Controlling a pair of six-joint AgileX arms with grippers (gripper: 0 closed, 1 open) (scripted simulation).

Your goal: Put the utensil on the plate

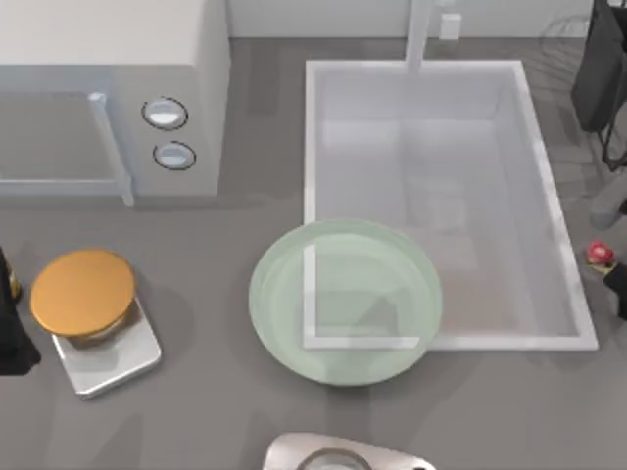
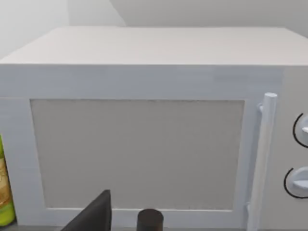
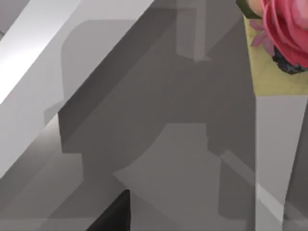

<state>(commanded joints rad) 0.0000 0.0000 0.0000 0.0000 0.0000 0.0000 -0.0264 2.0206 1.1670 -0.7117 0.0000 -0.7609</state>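
Two arms sit at the far edges of the grey worktop [image 1: 196, 411], and neither has brought anything to the dish. At nine o'clock in the top view the left arm's dark pincer [image 1: 10, 333] is parked beside a flat orange disc on a silver square base [image 1: 83, 294]; whether its fingers are apart or closed I cannot tell. Its wrist camera faces the white boxy microwave [image 2: 144, 144], which stands at ten o'clock. Around six o'clock of centre lies the large round pale green glassy plate [image 1: 345, 302], overlapping the near corner of the white rectangular sink basin [image 1: 441, 196], and nothing rests on it. At three o'clock, past the sink's rim, a red-pink, rose-like flower sits on a yellow piece; the right arm's pincer [image 1: 617, 289] is just beside it, its opening and any hold impossible to judge. By my reading the task is barely begun: grasp, carry and placing remain.
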